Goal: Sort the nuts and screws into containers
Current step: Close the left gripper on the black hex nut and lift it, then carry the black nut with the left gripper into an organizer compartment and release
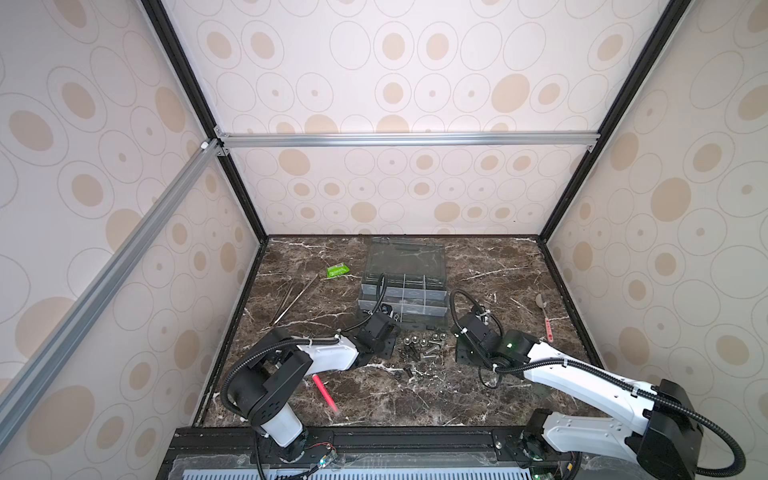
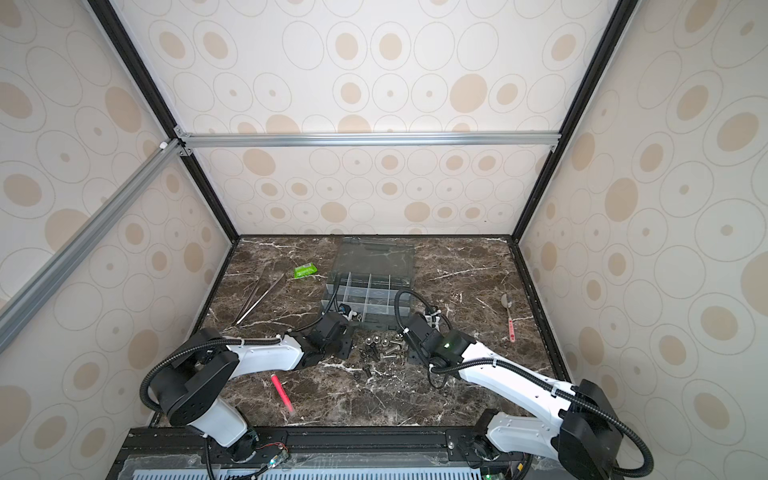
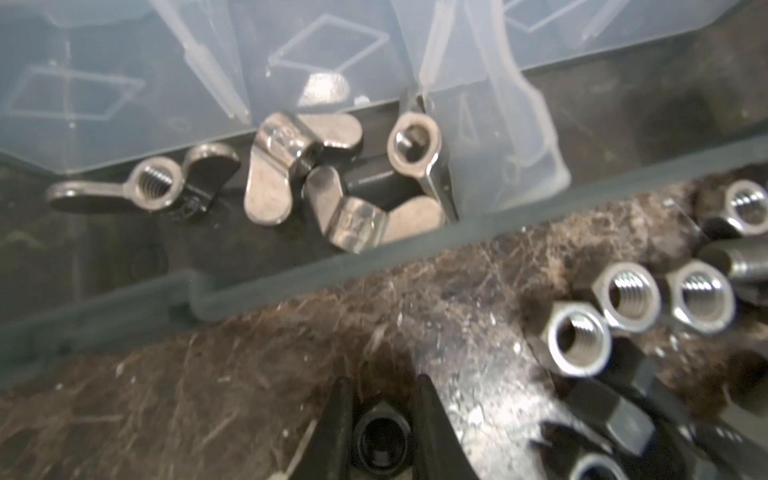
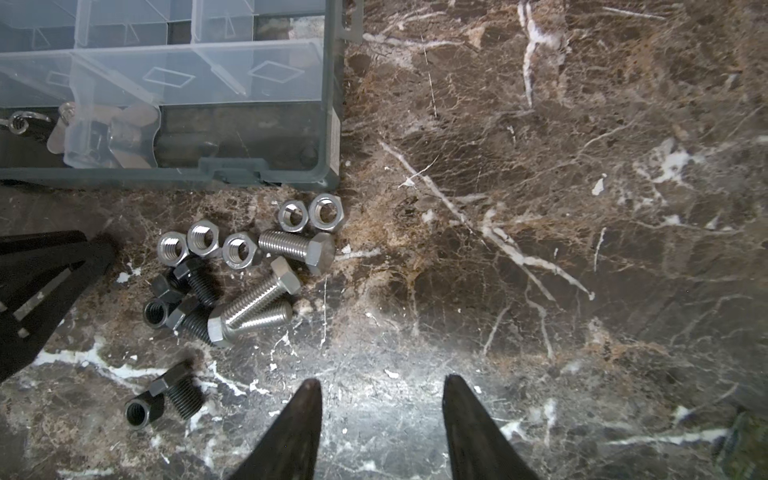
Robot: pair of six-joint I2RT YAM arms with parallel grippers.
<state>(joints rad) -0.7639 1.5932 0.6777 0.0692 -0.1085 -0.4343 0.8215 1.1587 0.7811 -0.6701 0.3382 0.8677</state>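
Your left hand (image 3: pixel 383 381) is clamped narrow on a black hexagonal nut (image 3: pixel 380 436). Just past it, over the grey plastic wall of the organiser box (image 3: pixel 291 282), shiny wing nuts (image 3: pixel 299 166) lie in one compartment (image 3: pixel 104 232). Threaded silver hex nuts (image 3: pixel 627 297) cluster beside the hand. Your right hand (image 4: pixel 383 380) stands wide over the veined marble surface (image 4: pixel 540 208), with silver and black screws (image 4: pixel 257 299) near its side.

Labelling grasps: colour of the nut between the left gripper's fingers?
Black; the nut shows best in the left wrist view.

Beige oval-patterned walls (image 1: pixel 415 62); aluminium frame rail (image 1: pixel 415 139); dark marble tabletop (image 1: pixel 498 266).
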